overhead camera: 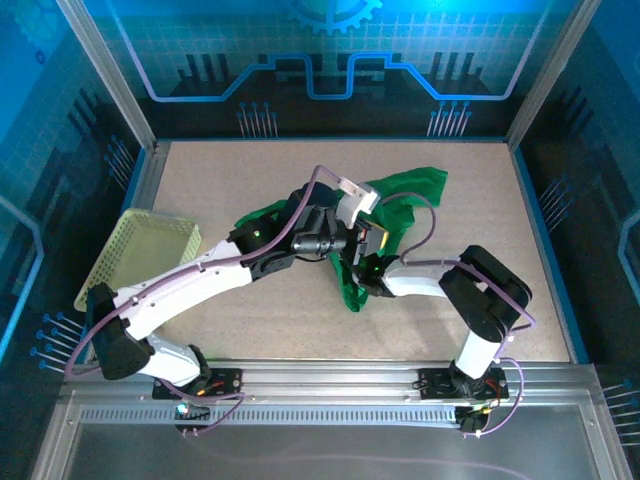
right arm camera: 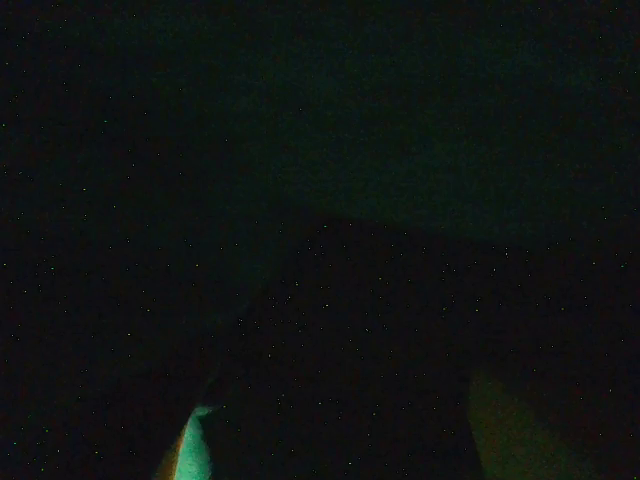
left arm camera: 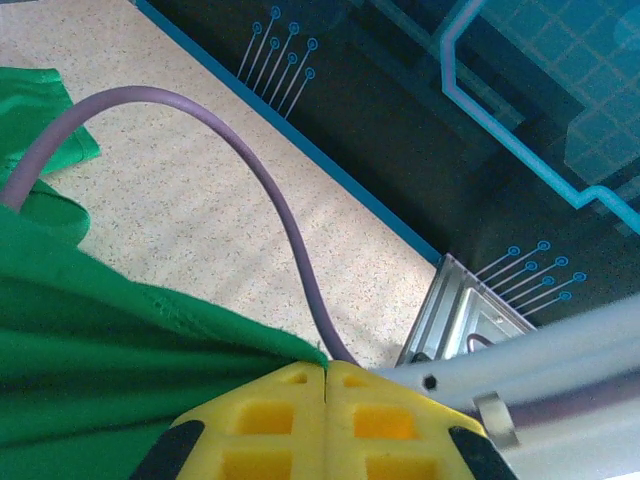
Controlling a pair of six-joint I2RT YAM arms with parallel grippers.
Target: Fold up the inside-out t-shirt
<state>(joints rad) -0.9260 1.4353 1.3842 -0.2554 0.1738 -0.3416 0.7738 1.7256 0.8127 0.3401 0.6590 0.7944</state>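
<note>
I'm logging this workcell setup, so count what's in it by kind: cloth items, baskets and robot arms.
T-shirt: 1
Basket: 1
Robot arms: 2 (left arm, right arm)
Total: 4

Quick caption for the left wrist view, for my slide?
Left gripper pinches hem of the green t-shirt, purple cable arcing over the speckled table.

Speckled beige tabletop [overhead camera: 300, 330], blue-edged, dark walls [overhead camera: 450, 60] with glowing cyan circuit graphics, aluminium frame posts [overhead camera: 105, 70]
</note>
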